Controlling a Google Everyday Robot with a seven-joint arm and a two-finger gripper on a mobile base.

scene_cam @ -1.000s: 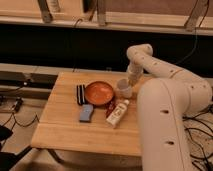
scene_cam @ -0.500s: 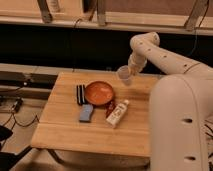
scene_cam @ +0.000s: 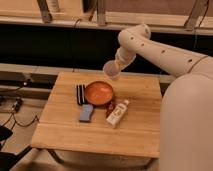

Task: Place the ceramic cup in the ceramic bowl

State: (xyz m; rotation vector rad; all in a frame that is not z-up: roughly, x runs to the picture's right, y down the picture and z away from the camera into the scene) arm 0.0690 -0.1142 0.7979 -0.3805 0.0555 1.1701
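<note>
The ceramic cup (scene_cam: 111,69), small and whitish-grey, hangs tilted in the air above the far side of the wooden table (scene_cam: 65,127). The gripper (scene_cam: 117,64) is at the end of the white arm and holds the cup from its right side. The ceramic bowl (scene_cam: 98,93), orange-red and shallow, stands on the table just below and slightly left of the cup. The cup is well clear of the bowl's rim.
A white bottle with dark print lies right of the bowl. A blue sponge (scene_cam: 86,113) lies in front of the bowl. A dark striped object (scene_cam: 80,94) stands at the bowl's left. The robot's white body (scene_cam: 187,125) fills the right side.
The arm has lifted the cup off the table's right part and carried it up and left, to above the bowl's far edge.
</note>
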